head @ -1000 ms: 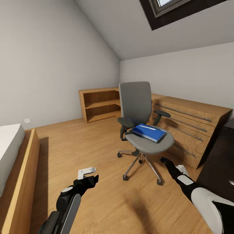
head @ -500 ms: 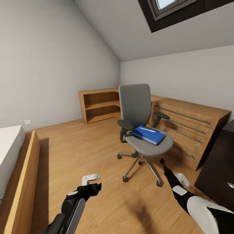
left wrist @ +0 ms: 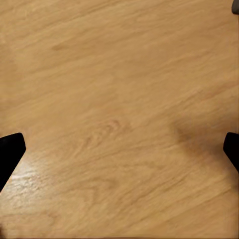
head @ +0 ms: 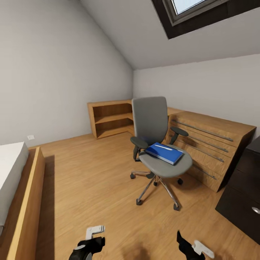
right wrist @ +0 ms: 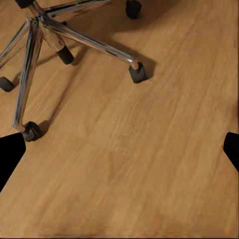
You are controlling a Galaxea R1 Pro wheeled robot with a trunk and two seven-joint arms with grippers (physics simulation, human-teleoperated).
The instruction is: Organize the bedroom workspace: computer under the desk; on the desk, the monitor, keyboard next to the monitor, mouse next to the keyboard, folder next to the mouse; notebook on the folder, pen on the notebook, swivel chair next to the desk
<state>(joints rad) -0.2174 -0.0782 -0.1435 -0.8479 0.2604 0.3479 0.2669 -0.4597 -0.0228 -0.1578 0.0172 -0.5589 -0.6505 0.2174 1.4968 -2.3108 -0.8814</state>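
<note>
The grey swivel chair (head: pixel 153 124) stands mid-room on the wood floor, facing me at an angle. The blue folder (head: pixel 165 153) lies flat on its seat, and a thin white stick that looks like the pen (head: pixel 164 147) rests on the folder. The chair's chrome base (right wrist: pixel 45 35) and castors are in the right wrist view. My left gripper (head: pixel 96 236) (left wrist: pixel 119 152) hangs open over bare floor, short of the chair. My right gripper (head: pixel 189 243) (right wrist: pixel 119 149) is open too, low above the floor just in front of the chair's wheels. Neither holds anything.
A bed (head: pixel 14 180) in a wood frame runs along the left. Low light-wood shelves (head: pixel 110 117) and a slanted chest (head: pixel 211 142) line the back wall behind the chair. A dark drawer cabinet (head: pixel 245 184) stands at the right. A skylight (head: pixel 195 9) is overhead.
The whole picture has shifted as the camera tilted up. Both arms now show far lower, only their grippers at the bottom edge. Chair and folder stay put.
</note>
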